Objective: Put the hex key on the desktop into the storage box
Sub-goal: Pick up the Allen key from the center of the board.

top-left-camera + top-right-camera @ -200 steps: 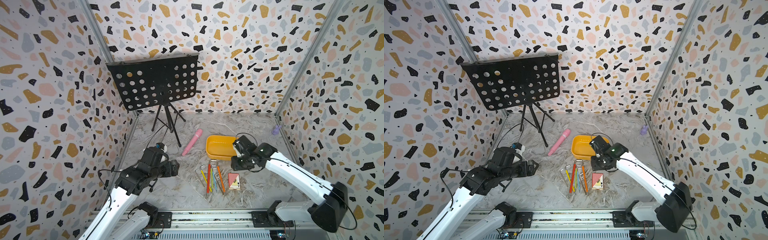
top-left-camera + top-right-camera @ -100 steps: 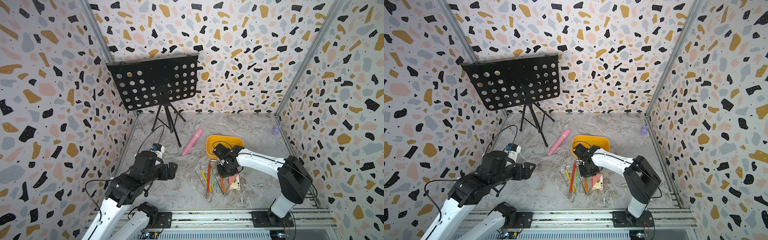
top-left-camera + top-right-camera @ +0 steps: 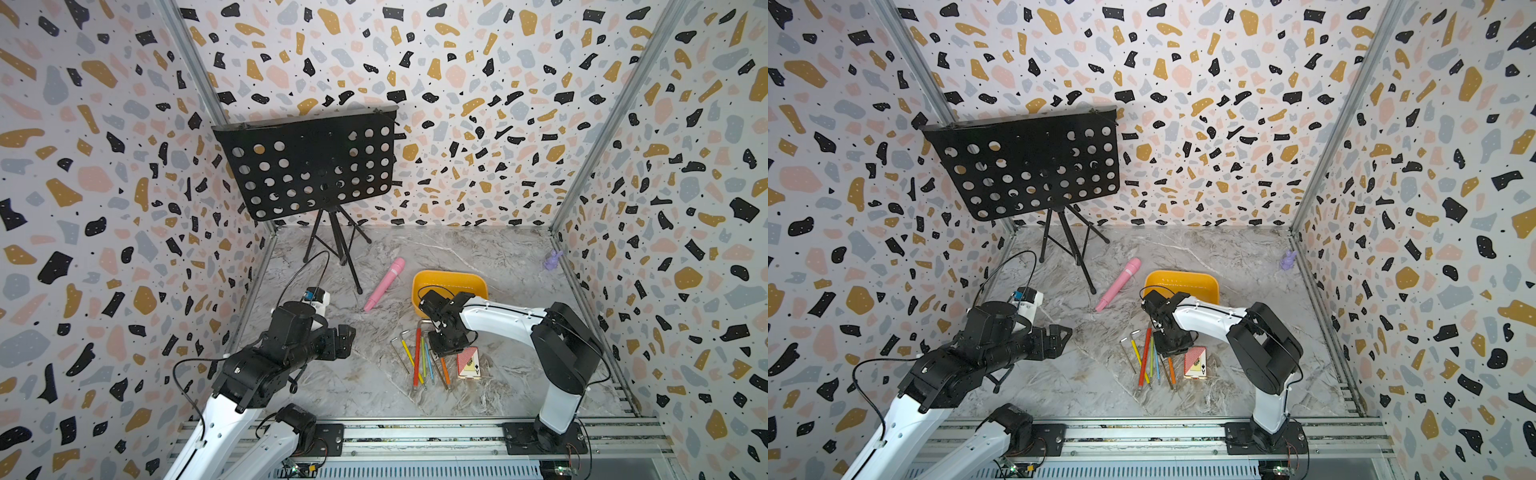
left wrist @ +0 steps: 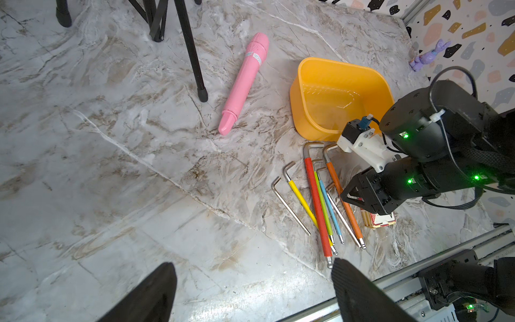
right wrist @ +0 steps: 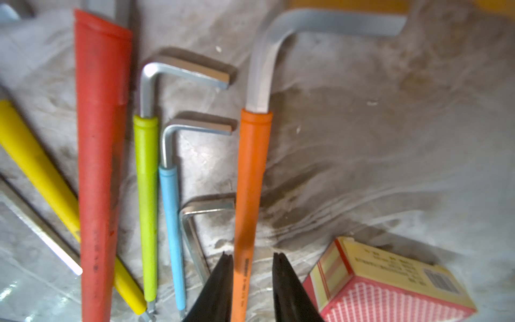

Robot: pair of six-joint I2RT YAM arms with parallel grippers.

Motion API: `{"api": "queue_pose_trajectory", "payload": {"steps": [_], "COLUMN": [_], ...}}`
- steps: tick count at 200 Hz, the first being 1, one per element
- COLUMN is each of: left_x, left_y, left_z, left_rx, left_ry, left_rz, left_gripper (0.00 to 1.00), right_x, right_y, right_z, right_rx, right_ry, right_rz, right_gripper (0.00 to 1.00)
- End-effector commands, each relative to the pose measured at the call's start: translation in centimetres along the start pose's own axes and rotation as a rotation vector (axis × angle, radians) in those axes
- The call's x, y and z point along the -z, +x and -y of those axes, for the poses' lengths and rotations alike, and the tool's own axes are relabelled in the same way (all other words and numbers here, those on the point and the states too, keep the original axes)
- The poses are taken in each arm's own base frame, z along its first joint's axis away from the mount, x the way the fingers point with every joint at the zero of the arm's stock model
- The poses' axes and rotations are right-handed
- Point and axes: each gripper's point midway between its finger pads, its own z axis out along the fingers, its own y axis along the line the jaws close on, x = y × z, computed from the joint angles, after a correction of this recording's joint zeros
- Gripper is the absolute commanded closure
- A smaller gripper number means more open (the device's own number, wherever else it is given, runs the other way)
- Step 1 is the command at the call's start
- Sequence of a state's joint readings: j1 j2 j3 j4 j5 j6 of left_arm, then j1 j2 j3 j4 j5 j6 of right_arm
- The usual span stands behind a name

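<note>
Several hex keys with coloured sleeves lie side by side on the marble desktop (image 3: 332,382), in front of the yellow storage box (image 3: 449,277). My right gripper (image 3: 442,353) points down at them. In the right wrist view its fingers (image 5: 278,267) stand on either side of the orange hex key (image 5: 250,181). One finger is at the sleeve and a gap shows beside the other, so the right gripper (image 5: 253,258) is open. My left gripper (image 4: 250,270) hovers open and empty to the left of the keys. The storage box (image 4: 342,64) holds nothing.
A red playing-card box (image 3: 469,363) lies just right of the orange key, close to my right fingers. A pink pen-shaped tube (image 3: 384,284) lies left of the storage box. A black music stand (image 3: 311,166) is at the back left, a purple figure (image 3: 552,259) by the right wall.
My right arm swung from beside the storage box down onto the hex keys and its jaws narrowed round the orange one. My left arm drew back slightly and its jaws widened.
</note>
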State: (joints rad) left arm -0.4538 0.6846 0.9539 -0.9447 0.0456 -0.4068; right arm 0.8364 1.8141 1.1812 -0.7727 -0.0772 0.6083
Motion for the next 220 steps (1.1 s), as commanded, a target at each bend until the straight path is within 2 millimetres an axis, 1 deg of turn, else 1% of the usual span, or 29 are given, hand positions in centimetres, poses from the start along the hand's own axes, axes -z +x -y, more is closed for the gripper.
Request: {"api": "queue_pose_trajectory", "payload": {"steps": [1,42,58,82,103,125,144,166,189,209,220], "left_x": [-0.2,-0.2,-0.1,-0.1,-0.2,-0.1,-0.1,-0.1,-0.2,-0.2,-0.2], "left_y": [-0.4,-0.3,-0.4,-0.4,-0.4,-0.4,-0.4,-0.4,-0.3,-0.3,-0.3], "left_z": [0.4,0.4,0.4,0.4,0.3,0.3,0.3,0.4,0.6,1.2,1.9], "left_rx": [-0.012,-0.01,-0.012,-0.011,-0.013,-0.011,-0.013,-0.012,-0.017,-0.029,-0.042], "left_ry": [0.02,0.021,0.022,0.022,0.02,0.018,0.019,0.021,0.034,0.071,0.116], "left_rz": [0.02,0.022,0.025,0.025,0.025,0.028,0.029,0.027,0.025,0.026,0.028], "left_gripper": [0.09,0.09,0.09,0.09,0.09,0.09,0.09,0.09,0.09,0.09,0.1], "right_x": [0.4,-0.4,-0.6,-0.7,-0.3,0.9,2.9,6.1,10.6,14.9,16.7], "right_y": [-0.4,-0.1,0.0,0.2,0.5,0.9,1.2,1.5,1.3,0.4,-0.4], "right_z": [-0.6,-0.5,-0.4,-0.4,-0.5,-0.7,-1.1,-1.9,-2.2,-2.1,-1.5], "right_rx": [0.013,0.015,0.013,0.017,0.027,0.032,0.04,0.067,0.109,0.195,0.274], "right_ry": [-0.006,0.007,0.014,0.024,0.024,0.018,0.0,-0.034,-0.072,-0.067,-0.025], "right_rz": [0.008,-0.014,-0.021,-0.027,-0.026,-0.006,0.028,0.084,0.17,0.278,0.32], "right_gripper": [0.69,0.71,0.74,0.82,0.88,0.93,1.0,1.0,1.0,1.0,1.0]}}
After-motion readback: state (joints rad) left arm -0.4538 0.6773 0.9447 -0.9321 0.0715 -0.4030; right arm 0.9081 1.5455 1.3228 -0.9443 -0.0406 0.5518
